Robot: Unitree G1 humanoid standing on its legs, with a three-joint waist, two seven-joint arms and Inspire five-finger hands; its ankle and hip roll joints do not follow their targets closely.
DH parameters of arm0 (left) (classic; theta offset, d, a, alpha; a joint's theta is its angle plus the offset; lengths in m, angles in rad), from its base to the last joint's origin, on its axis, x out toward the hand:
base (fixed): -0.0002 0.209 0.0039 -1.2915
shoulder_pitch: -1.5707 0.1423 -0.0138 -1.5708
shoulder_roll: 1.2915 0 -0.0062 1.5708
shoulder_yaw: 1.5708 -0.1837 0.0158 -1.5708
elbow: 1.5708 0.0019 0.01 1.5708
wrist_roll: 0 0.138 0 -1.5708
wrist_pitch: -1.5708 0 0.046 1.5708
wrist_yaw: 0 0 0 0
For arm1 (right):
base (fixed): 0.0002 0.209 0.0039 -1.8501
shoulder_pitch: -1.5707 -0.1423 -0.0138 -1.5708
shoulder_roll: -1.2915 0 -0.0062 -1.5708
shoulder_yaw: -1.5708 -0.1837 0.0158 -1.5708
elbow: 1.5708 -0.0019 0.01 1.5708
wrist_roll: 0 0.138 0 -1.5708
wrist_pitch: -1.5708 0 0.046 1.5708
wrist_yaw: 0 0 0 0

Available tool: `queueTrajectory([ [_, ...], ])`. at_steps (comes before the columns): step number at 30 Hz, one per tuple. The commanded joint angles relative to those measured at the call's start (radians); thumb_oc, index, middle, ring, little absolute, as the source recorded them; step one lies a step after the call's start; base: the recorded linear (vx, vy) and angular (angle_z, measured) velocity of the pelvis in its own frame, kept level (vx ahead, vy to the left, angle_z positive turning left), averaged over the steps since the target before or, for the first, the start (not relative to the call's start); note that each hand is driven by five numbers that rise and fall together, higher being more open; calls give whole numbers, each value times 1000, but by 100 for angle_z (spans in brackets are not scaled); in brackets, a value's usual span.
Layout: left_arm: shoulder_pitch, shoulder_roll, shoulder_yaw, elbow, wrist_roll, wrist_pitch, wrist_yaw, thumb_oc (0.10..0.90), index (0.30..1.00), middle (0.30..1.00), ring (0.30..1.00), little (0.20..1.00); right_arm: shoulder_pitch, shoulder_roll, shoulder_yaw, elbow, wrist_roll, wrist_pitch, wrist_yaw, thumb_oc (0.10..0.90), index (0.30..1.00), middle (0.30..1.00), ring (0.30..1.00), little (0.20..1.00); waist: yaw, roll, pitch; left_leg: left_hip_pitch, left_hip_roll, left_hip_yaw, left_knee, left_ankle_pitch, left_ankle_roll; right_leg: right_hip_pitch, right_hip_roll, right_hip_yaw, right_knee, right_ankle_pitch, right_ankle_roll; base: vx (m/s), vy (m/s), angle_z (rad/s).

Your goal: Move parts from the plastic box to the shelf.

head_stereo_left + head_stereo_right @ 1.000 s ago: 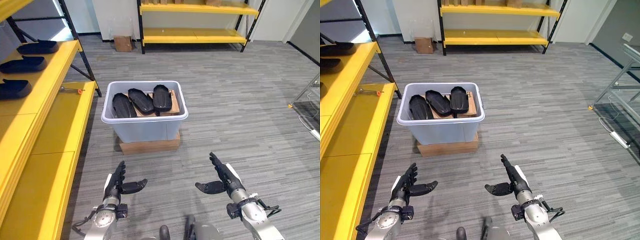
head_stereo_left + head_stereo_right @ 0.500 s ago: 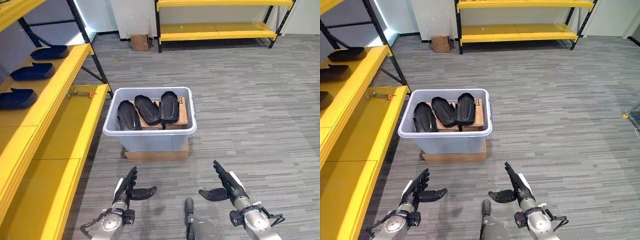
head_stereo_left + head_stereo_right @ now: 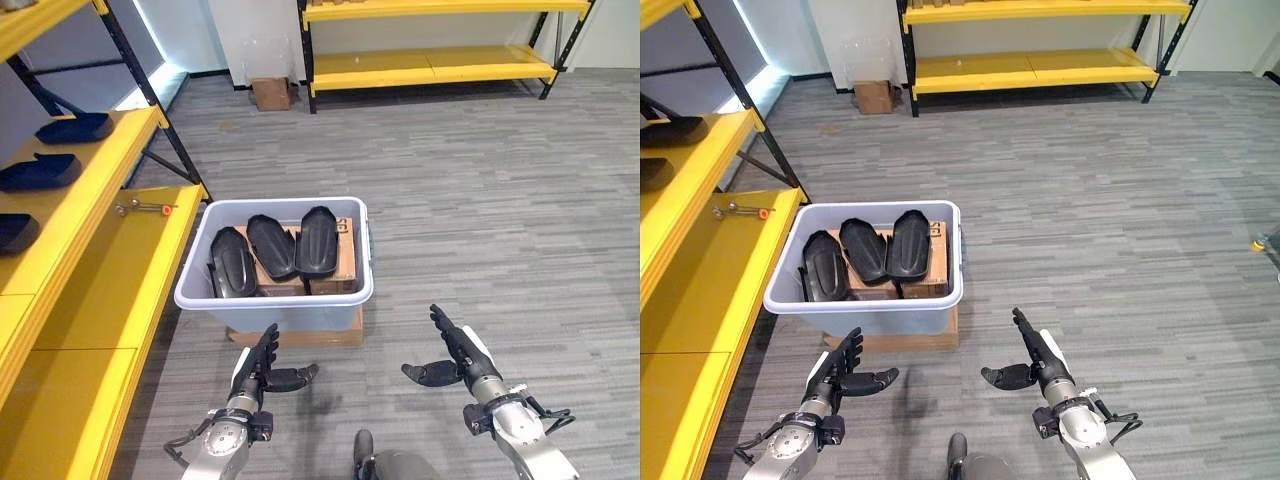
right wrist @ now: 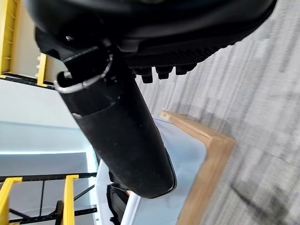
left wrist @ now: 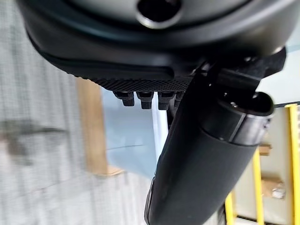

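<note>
- we see the plastic box [image 3: 275, 290] on a flat wooden base [image 3: 300, 332] on the floor, beside the yellow shelf [image 3: 120, 270].
- three black parts [image 3: 275, 248] lean side by side in the box against a cardboard carton [image 3: 340, 262].
- our left hand [image 3: 258, 368] and right hand [image 3: 455, 358] hover low before the box, fingers straight, thumbs spread, holding nothing.
- more dark parts [image 3: 60, 150] lie on the shelf's upper level.

Shelf [image 3: 95, 260] and its parts [image 3: 20, 230] cut off left
</note>
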Motion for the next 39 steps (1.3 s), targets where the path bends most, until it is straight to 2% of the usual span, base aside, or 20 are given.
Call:
queueTrajectory([
  [1, -14, 20, 56, -70, -13, -98, 43, 900, 1000, 1000, 1000, 1000, -43, -24, -22, -73, 20, -89, -17, 900, 1000, 1000, 1000, 1000, 5, -59, -34, -71, 11, 132, -55, 98, 67, 156, -39, -9, -117, 41, 88, 137, -34, -31],
  [2, -14, 20, 56, -69, -13, -98, 44, 900, 1000, 1000, 1000, 1000, -43, -24, -23, -72, 21, -90, -17, 900, 1000, 1000, 1000, 1000, 7, -59, -33, -71, 12, 134, -57, 96, 68, 158, -38, -7, -116, 41, 88, 211, 16, -24],
  [5, 6, 32, 82, -90, 7, -161, 104, 900, 1000, 1000, 1000, 1000, -42, -29, -34, -67, 30, -95, -3, 900, 1000, 1000, 1000, 1000, 15, -56, -19, -82, 36, 186, -298, 106, 76, 209, -33, 34, -111, 5, 100, 222, 98, -11],
  [6, 6, 33, 84, -92, 9, -166, 112, 900, 1000, 1000, 1000, 1000, -42, -30, -35, -67, 31, -95, -2, 900, 1000, 1000, 1000, 1000, 15, -56, -18, -83, 36, 188, -318, 110, 76, 212, -33, 37, -110, 3, 101, 229, 185, -29],
  [7, 11, 36, 104, -105, 3, -207, 181, 900, 1000, 1000, 1000, 1000, -37, -38, -36, -68, 37, -97, 1, 900, 1000, 1000, 1000, 1000, 25, -46, -15, -87, 24, 166, -497, 142, 66, 237, -28, 55, -111, -6, 115, 291, 236, -27],
  [9, 27, 34, 158, -127, 10, -257, 257, 900, 1000, 1000, 1000, 1000, -18, -40, -39, -62, 41, -109, 4, 900, 1000, 1000, 1000, 1000, 51, -35, -21, -86, 29, 108, -733, 201, 41, 271, -24, 75, -126, -14, 136, 362, 262, -34],
  [11, 44, 25, 199, -137, 22, -289, 299, 900, 1000, 1000, 1000, 1000, 5, -39, -41, -64, 41, -121, 3, 900, 1000, 1000, 1000, 1000, 69, -37, -22, -92, 60, 66, -832, 256, 20, 301, -30, 91, -128, -27, 143, 293, 172, -36],
  [13, 58, 16, 238, -140, 23, -311, 330, 900, 1000, 1000, 1000, 1000, 24, -37, -40, -61, 41, -134, 4, 900, 1000, 1000, 1000, 1000, 84, -42, -20, -116, 95, 28, -884, 271, 8, 322, -44, 106, -115, -46, 152, 273, 178, -31],
  [15, 59, 10, 256, -133, 31, -324, 347, 900, 1000, 1000, 1000, 1000, 32, -37, -38, -58, 44, -141, 4, 900, 1000, 1000, 1000, 1000, 86, -42, -17, -119, 117, 19, -878, 267, 5, 328, -57, 107, -97, -65, 159, 254, 226, -37],
  [16, 57, 5, 263, -128, 37, -329, 358, 900, 1000, 1000, 1000, 1000, 35, -38, -37, -60, 44, -142, 8, 900, 1000, 1000, 1000, 1000, 83, -39, -18, -104, 129, 37, -875, 267, 1, 331, -65, 96, -85, -79, 165, 219, 232, -27],
  [20, 38, -2, 252, -118, 58, -309, 363, 900, 1000, 1000, 1000, 1000, 48, -31, -39, -63, 41, -135, -12, 900, 1000, 1000, 1000, 1000, 76, -31, -19, -72, 137, 64, -849, 257, 1, 326, -93, 57, -41, -105, 172, 220, 270, -14],
  [24, 20, -2, 233, -94, 68, -300, 334, 900, 1000, 1000, 1000, 1000, 53, -17, -54, -60, 53, -134, -31, 900, 1000, 1000, 1000, 1000, 86, -44, -12, -63, 92, 62, -806, 216, 17, 314, -135, 22, -25, -85, 193, 210, 318, 8],
  [28, 33, 6, 235, -117, 69, -275, 302, 900, 1000, 1000, 1000, 1000, 66, 3, -68, -88, 49, -120, -49, 900, 1000, 1000, 1000, 1000, 108, -63, -7, -58, 32, 64, -792, 181, 52, 315, -173, 6, -37, -52, 221, 142, 239, 25],
  [32, 47, 12, 240, -137, 85, -281, 297, 900, 1000, 1000, 1000, 1000, 54, 20, -66, -94, 34, -126, -58, 900, 1000, 1000, 1000, 1000, 127, -73, -6, -54, 5, 72, -794, 162, 79, 314, -190, -7, -33, -34, 240, 83, 156, 4],
  [34, 47, 28, 251, -159, 93, -290, 292, 900, 1000, 1000, 1000, 1000, 39, 31, -61, -105, 23, -121, -66, 900, 1000, 1000, 1000, 1000, 140, -87, -7, -55, -20, 83, -789, 140, 106, 305, -206, -15, -19, 7, 263, 94, 188, 5],
  [38, 36, 36, 253, -169, 95, -289, 279, 900, 1000, 1000, 1000, 1000, 21, 38, -56, -100, 18, -118, -79, 900, 1000, 1000, 1000, 1000, 148, -96, -7, -53, -38, 96, -785, 122, 128, 295, -222, -25, 5, 50, 279, 69, 118, -3],
  [39, 26, 41, 247, -176, 87, -276, 270, 900, 1000, 1000, 1000, 1000, 8, 41, -50, -95, 19, -114, -89, 900, 1000, 1000, 1000, 1000, 151, -100, -9, -48, -47, 102, -787, 112, 139, 288, -233, -26, 30, 80, 283, 70, 109, 5],
])
